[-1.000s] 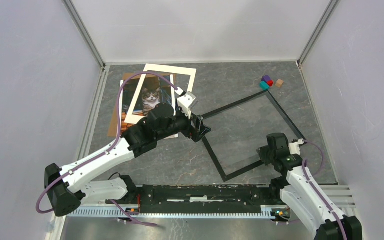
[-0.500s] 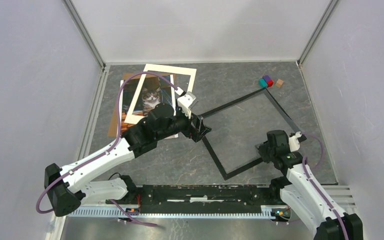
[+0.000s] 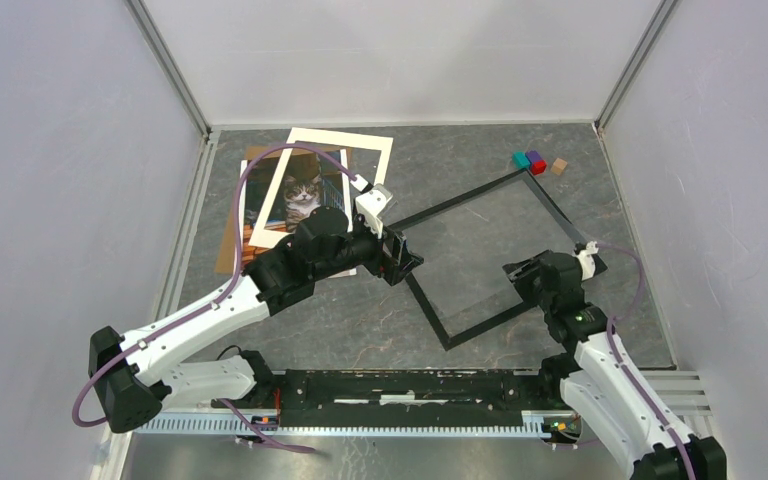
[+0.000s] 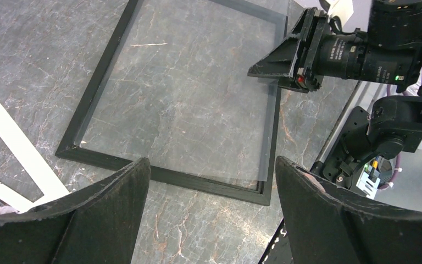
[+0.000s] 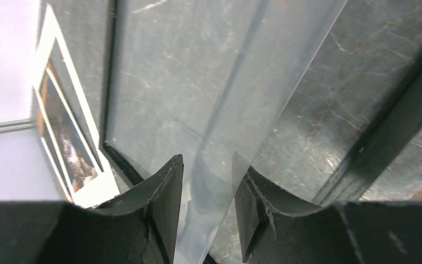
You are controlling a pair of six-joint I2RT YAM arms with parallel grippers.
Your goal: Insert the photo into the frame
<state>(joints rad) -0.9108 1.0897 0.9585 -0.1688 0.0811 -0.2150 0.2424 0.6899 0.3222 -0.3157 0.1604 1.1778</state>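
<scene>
Grey marbled table (image 3: pixel 360 320) with white walls around it. On its far-left part lies the photo (image 3: pixel 302 197), framed by a white mat (image 3: pixel 345 140) over a brown backing board (image 3: pixel 226 252). Its lower part is hidden behind the left arm.

The frame (image 3: pixel 460 200) lies flat at centre-right, apart from the photo. A clear sheet (image 4: pixel 187 99) lies tilted over it, raised at the right gripper (barely visible from above).

The left gripper (image 4: pixel 211 165) hovers near the frame's left corner, fingers wide apart and empty. The right gripper (image 5: pixel 207 162) has its fingers partly apart, with the sheet's edge in the gap. I cannot tell if they touch it.

Small coloured blocks (image 3: pixel 530 160) sit beyond the frame's far corner.
</scene>
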